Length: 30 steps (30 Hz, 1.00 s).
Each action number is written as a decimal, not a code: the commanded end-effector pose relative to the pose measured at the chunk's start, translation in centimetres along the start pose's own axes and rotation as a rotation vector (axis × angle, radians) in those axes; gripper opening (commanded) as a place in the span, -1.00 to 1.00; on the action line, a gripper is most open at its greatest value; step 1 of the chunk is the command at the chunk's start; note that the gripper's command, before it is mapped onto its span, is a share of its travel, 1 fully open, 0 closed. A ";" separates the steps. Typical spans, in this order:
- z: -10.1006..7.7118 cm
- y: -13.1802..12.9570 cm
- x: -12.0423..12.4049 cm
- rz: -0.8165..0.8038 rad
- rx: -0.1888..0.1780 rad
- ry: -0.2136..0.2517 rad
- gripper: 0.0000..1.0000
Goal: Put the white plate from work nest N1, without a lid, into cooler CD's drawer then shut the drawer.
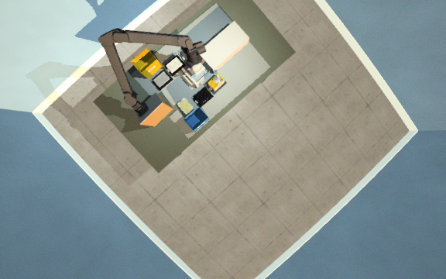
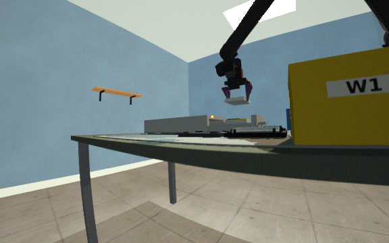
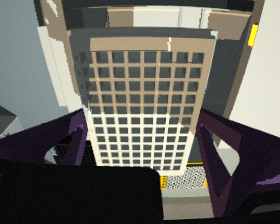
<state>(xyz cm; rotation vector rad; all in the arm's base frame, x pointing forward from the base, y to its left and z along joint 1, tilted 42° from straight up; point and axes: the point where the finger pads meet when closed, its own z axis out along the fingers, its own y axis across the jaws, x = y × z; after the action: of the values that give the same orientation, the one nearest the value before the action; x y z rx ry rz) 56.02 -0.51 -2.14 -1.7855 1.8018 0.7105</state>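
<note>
Blue walls (image 2: 46,84), tiled floor (image 2: 248,216)
</note>
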 end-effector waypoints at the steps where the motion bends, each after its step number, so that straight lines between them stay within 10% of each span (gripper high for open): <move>1: -1.9 -1.7 -1.5 -0.034 0.045 0.011 -1.00; 30: 2.7 -0.3 0.0 0.004 0.005 -0.002 -1.00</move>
<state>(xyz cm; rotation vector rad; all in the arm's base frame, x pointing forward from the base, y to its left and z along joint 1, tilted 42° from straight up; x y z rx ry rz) 56.31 1.19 -3.36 -1.7936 1.7938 0.7032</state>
